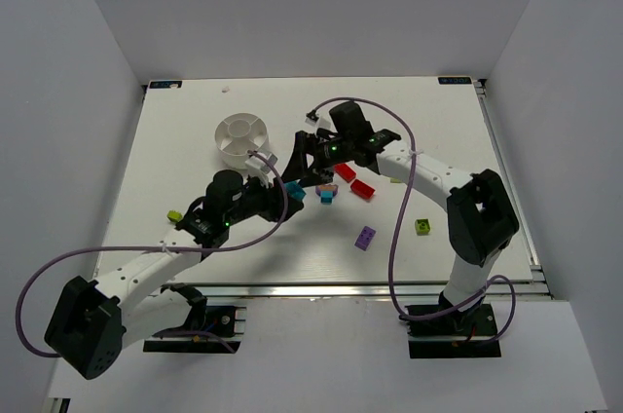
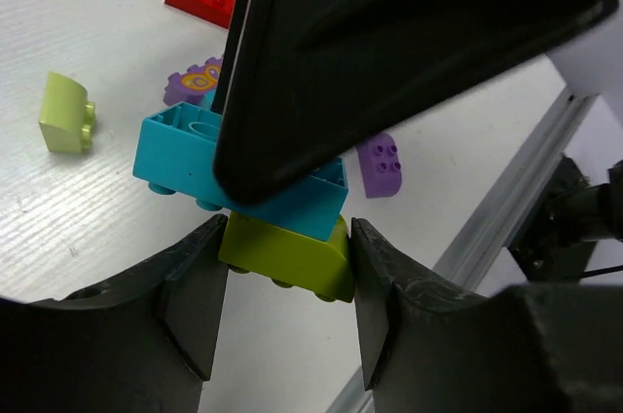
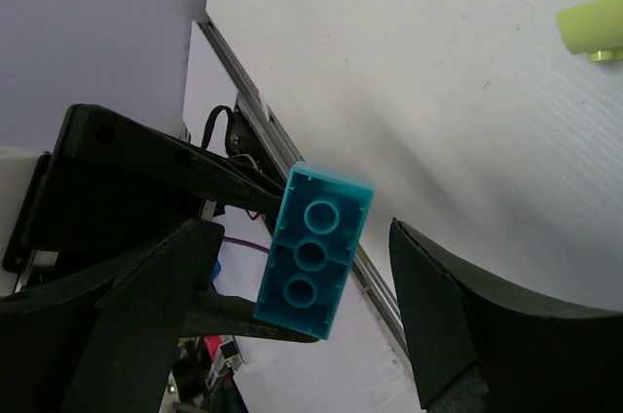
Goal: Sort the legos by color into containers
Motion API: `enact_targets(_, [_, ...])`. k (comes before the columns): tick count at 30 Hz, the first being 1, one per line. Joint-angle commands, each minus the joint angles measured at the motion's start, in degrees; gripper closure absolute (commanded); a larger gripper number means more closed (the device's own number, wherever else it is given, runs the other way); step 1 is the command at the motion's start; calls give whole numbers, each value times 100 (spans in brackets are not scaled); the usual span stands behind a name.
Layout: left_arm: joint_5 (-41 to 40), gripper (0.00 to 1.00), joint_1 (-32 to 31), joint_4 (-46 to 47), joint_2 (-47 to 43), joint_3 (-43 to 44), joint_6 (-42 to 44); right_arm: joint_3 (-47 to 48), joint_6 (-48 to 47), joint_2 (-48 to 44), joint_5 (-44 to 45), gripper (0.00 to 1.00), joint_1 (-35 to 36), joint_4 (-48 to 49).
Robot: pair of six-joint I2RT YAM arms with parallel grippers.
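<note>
We note: left claw (image 2: 287,272) clenched on lime brick (image 2: 292,255). Cyan brick (image 3: 313,249) joined to it. Pair held above bench (image 1: 448,131) middle, just off white dish (image 1: 238,135) toward near edge and right edge. Right claw (image 3: 297,238) released, jaws wide, straddling cyan brick with gap on each side. Cyan brick's long axis runs along jaw faces, hollow underside toward right wrist. We judge closing would meet its long sides. Pull-apart not yet done.
</note>
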Motion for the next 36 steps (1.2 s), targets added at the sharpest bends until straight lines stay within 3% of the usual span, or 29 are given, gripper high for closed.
enact_targets(1, [-439, 79, -120, -70, 85, 397, 534, 215, 68, -90, 132, 18, 92, -199])
enact_targets(25, [-545, 79, -128, -527, 278, 669, 877, 381, -363, -11, 352, 42, 215, -331])
enact_targets(34, [-536, 79, -128, -527, 243, 643, 877, 399, -407, 59, 264, 56, 224, -323])
enact_targets(36, [-536, 79, -128, -553, 234, 643, 886, 390, -407, 60, 238, 64, 223, -296])
